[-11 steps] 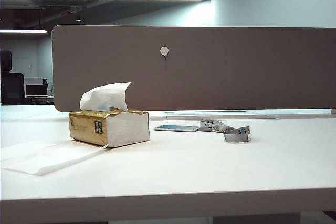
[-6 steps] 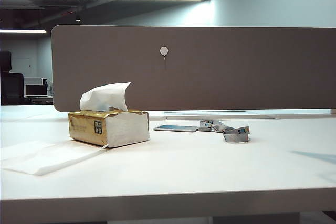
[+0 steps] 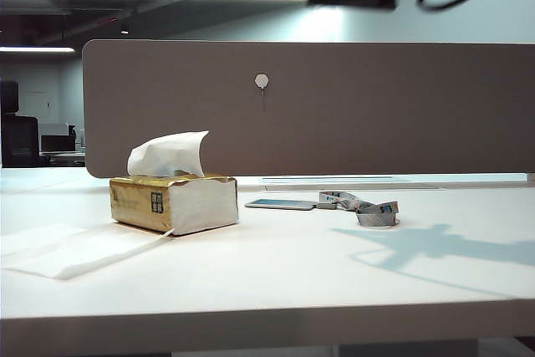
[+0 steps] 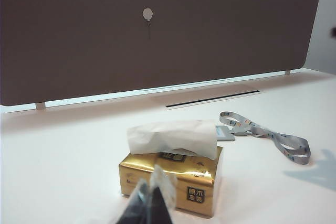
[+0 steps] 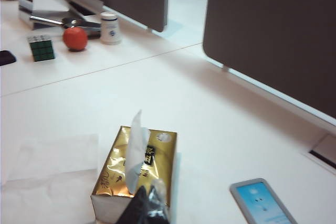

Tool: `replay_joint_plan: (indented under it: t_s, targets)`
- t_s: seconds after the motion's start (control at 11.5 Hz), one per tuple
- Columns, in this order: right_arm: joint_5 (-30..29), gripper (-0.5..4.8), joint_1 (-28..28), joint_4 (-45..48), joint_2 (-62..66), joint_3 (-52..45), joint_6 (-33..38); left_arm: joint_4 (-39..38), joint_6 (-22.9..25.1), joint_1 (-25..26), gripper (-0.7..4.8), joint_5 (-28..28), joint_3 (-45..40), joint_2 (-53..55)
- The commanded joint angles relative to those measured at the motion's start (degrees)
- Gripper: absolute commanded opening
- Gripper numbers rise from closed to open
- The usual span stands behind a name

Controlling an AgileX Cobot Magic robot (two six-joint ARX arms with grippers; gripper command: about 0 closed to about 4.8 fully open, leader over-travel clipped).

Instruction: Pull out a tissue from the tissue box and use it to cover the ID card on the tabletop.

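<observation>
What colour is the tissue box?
The tissue box is shiny gold-yellow with a white end; the gold shows best in the left wrist view.

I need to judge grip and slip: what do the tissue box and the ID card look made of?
The tissue box looks like a soft pack in glossy gold film: it glints and creases. The ID card looks like smooth rigid plastic, flat and faintly shiny, though the view leaves this open.
</observation>
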Motion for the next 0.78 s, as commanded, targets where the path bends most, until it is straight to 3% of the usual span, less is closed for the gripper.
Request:
replay_joint_plan:
  t_s: [0.09,0.17,0.26,0.78]
  targets:
    - [1.16,1.5,3.43,8.85,14.6,3.82,7.08,0.63,-0.17,-0.04,-0.05,-0.17,0.24,0.04]
    - [1.16,1.51,4.87,8.9,19.08,7.04,7.04,0.61,-0.17,-0.07,-0.05,-0.13,0.24,0.04]
    - [0.96,2.04,6.01,8.9,23.52,10.88,7.04,0.61,-0.17,-0.04,-0.05,-0.15,0.24,0.04]
    - [1.62,2.32,7.91,7.52,34.51,18.75,7.06,0.63,-0.17,-0.07,-0.05,-0.15,0.24,0.04]
